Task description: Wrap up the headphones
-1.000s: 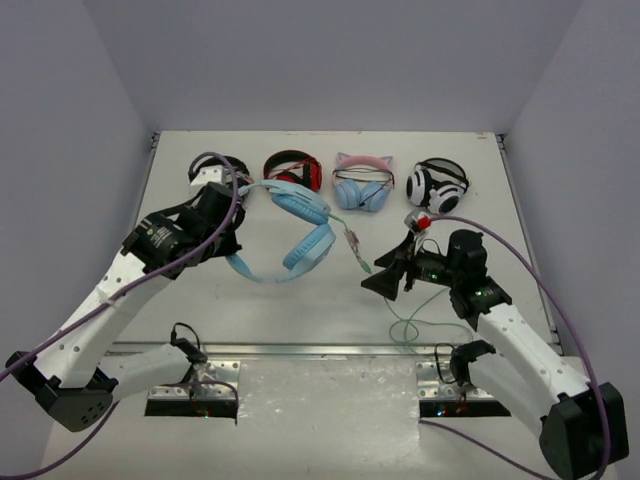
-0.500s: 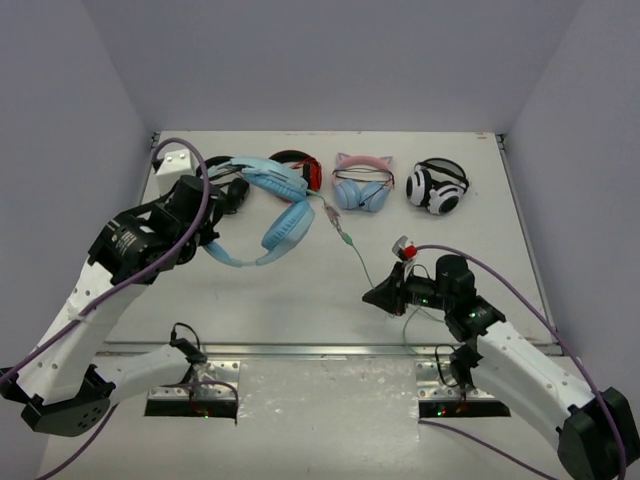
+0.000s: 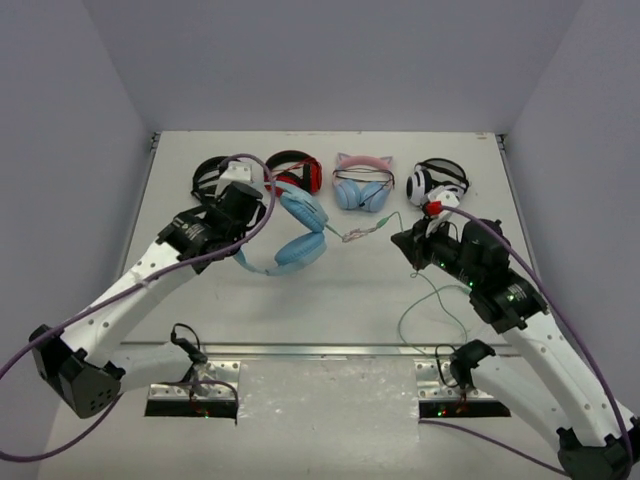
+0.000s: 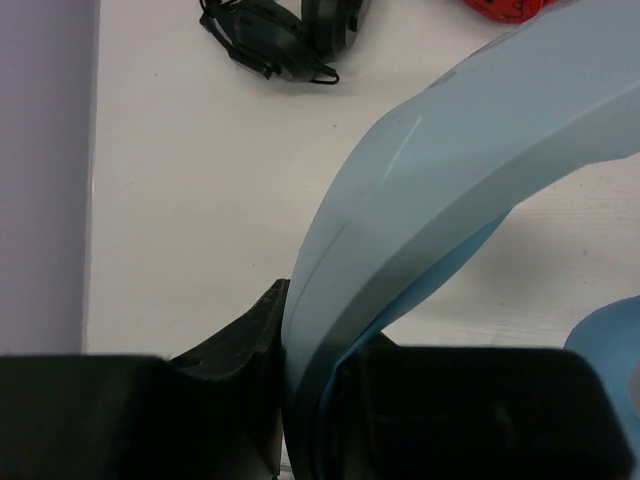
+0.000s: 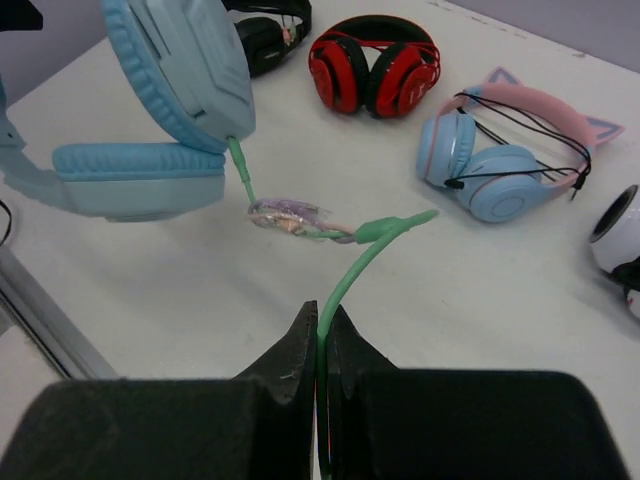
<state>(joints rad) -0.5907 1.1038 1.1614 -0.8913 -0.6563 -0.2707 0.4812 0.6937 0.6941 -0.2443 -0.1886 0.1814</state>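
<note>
Over worktop [image 3: 330,290] | left jaws clamp headphones [image 3: 298,212] by headband [image 4: 450,170] | right jaws pinch cable [image 5: 350,262] | step: likely starting wrap | next: wind cable round headband

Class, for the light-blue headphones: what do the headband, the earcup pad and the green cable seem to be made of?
The headband: smooth moulded plastic, satin finish; soft sheen, crisp edge. The earcup pad: probably leatherette over foam; ribbed, matt surface. The cable: flexible rubbery sheath, matt; it curves freely.
</note>
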